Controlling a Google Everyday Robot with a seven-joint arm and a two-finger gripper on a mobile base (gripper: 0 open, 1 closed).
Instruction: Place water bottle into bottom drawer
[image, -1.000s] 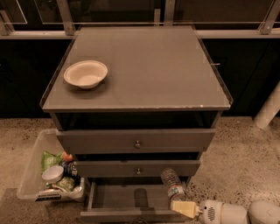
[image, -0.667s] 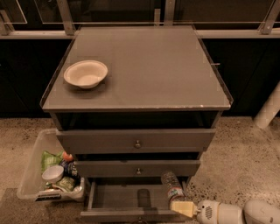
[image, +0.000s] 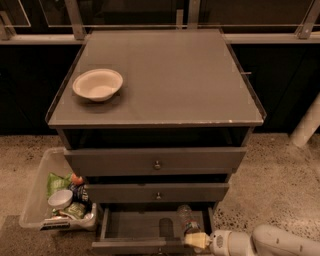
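Observation:
The water bottle (image: 186, 219), small, clear and crinkled, is held by my gripper over the right part of the open bottom drawer (image: 131, 246), tilted slightly. My gripper (image: 196, 239) comes in from the lower right on a white arm, its cream fingers at the bottle's lower end. The bottom drawer is pulled out below two like drawers, and its shallow grey box shows a dark oval spot near the middle.
A cream bowl (image: 97, 84) sits on the cabinet top (image: 165, 75) at the left. A clear plastic bin (image: 35, 195) with snacks and a cup stands on the floor left of the cabinet. A white post (image: 306, 125) rises at the right. The middle drawer (image: 158, 192) and top drawer (image: 156, 161) are partly out.
My gripper and arm have shifted slightly to the left and down along the drawer's right front. The bottle has moved left and down with my gripper.

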